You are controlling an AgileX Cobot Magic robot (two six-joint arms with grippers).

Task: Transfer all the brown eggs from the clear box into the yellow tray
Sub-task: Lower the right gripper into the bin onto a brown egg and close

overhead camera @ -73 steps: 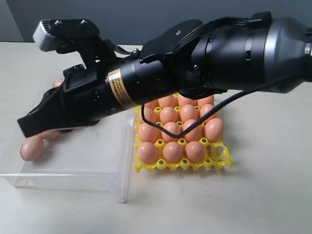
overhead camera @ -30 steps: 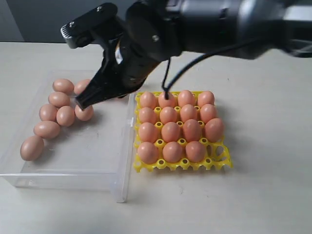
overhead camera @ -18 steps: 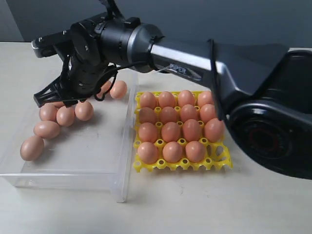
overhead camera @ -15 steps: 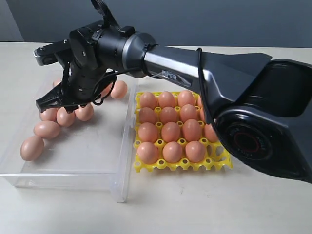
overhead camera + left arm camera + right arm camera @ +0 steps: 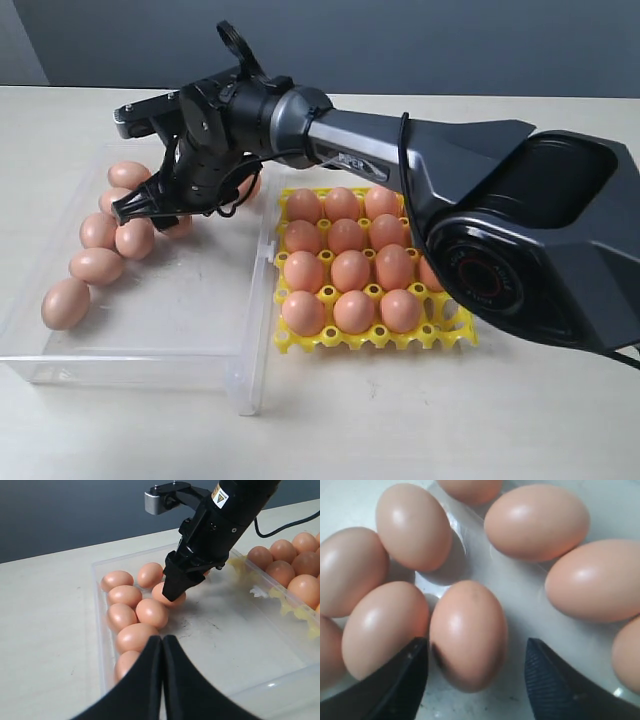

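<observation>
Shifted rightward since a half-second ago, upper left of frame. Straddles one brown egg [image 5: 468, 630] in the clear box [image 5: 190, 300] with right end effector [image 5: 148, 212] released. Holds left end effector [image 5: 161, 641] clenched, empty.

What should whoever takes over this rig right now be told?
Right gripper: open, jaws either side of one brown egg in the clear box, not closed on it.
Left gripper: shut, empty.
Done: yellow tray nearly full. Its front right cup in the exterior view is empty; the arm hides some far cups.
Left: about eight eggs lie in the box, to grip, lift and place.
</observation>
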